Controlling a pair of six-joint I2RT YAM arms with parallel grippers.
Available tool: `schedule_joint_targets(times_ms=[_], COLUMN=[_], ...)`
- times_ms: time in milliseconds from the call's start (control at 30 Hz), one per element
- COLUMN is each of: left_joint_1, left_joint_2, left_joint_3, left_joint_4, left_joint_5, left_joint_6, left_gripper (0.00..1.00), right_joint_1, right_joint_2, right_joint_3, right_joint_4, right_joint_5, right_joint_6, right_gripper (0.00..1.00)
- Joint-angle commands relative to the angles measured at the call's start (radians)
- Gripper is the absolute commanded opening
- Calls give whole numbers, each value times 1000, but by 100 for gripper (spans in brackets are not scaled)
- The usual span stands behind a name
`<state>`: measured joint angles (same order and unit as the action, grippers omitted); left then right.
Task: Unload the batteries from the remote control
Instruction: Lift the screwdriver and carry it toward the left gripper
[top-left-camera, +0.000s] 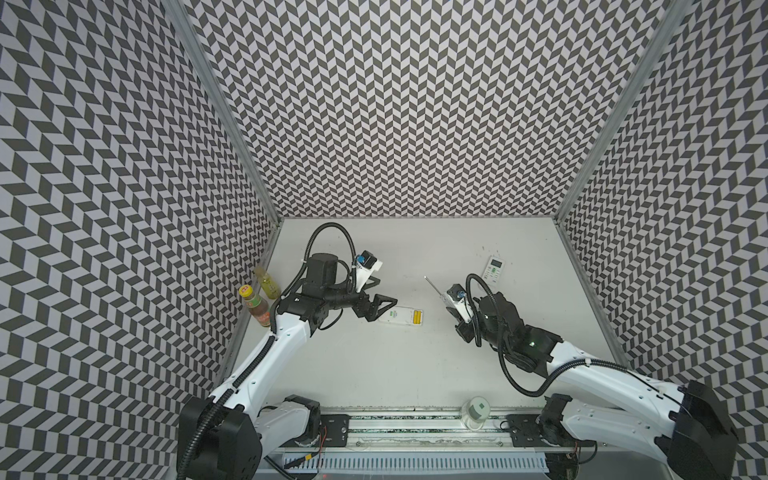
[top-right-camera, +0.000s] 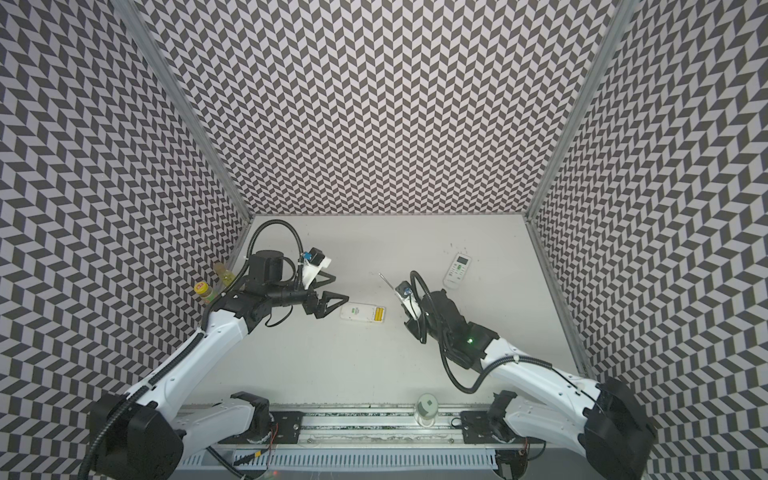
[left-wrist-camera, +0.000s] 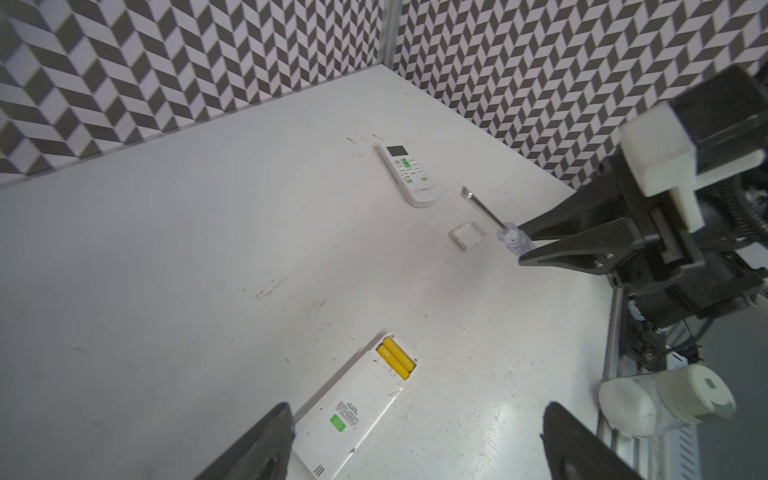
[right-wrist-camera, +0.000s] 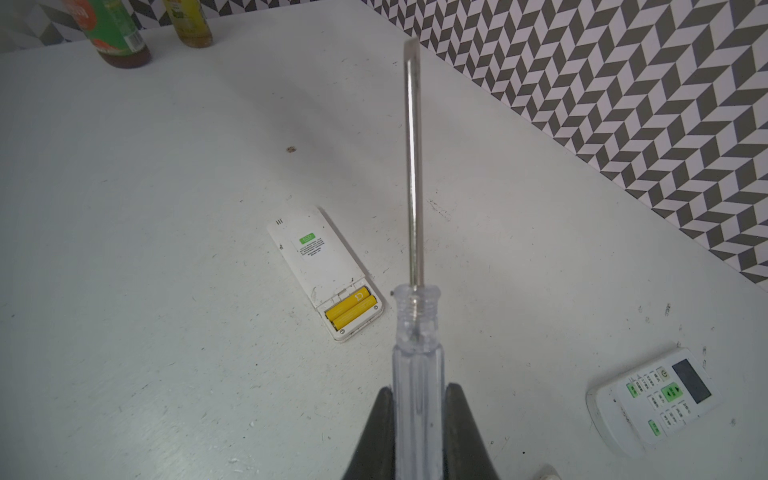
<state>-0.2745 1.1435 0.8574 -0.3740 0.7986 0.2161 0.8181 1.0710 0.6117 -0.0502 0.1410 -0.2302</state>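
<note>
Item: two batteries (right-wrist-camera: 351, 311), slim bright yellow cylinder cells, lying side by side and touching, seated in the uncovered end of the remote control (right-wrist-camera: 316, 257). Holder: flat white rectangular slab, back upward, with a green sticker and small print, lying flat near the middle of the table (right-wrist-camera: 166, 166).

A pale grey counter (top-left-camera: 374, 365) sits inside grey-and-white chevron wall panels (top-left-camera: 415, 104). At its left edge in both top views stand a brown glass bottle with a red-and-yellow cap (top-left-camera: 253, 305) and, just behind it, a yellow-green plastic bottle (top-left-camera: 266, 284). Right of centre a clear-handled steel screwdriver (top-left-camera: 433, 286) is raised, shaft pointing upper left. A clear plastic jar with a white lid (top-left-camera: 475, 411) stands at the lower edge.
</note>
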Motion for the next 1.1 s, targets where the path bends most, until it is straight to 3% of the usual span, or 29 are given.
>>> schedule_joint_targets(times_ms=[0, 467, 867, 1000, 1067], left_joint_1=[-5, -64, -110, -115, -118], left_joint_2=[-10, 47, 80, 88, 89], left_joint_3=[-16, -55, -63, -64, -65], left_joint_4=[-22, 28, 59, 62, 63], left_joint_5=[161, 183, 206, 176, 162], left_joint_6=[6, -64, -89, -92, -90], left_gripper=[90, 80, 64, 50, 38], right_joint_1=[17, 122, 181, 187, 188], right_joint_2=[-24, 18, 115, 143, 151], right_joint_3=[-9, -26, -2, 21, 28], right_joint_4=[110, 164, 196, 184, 182], right_joint_5=[-21, 17, -3, 8, 12], right_joint_6=[-86, -196, -219, -213, -214], right_gripper=[1, 1, 1, 1, 1])
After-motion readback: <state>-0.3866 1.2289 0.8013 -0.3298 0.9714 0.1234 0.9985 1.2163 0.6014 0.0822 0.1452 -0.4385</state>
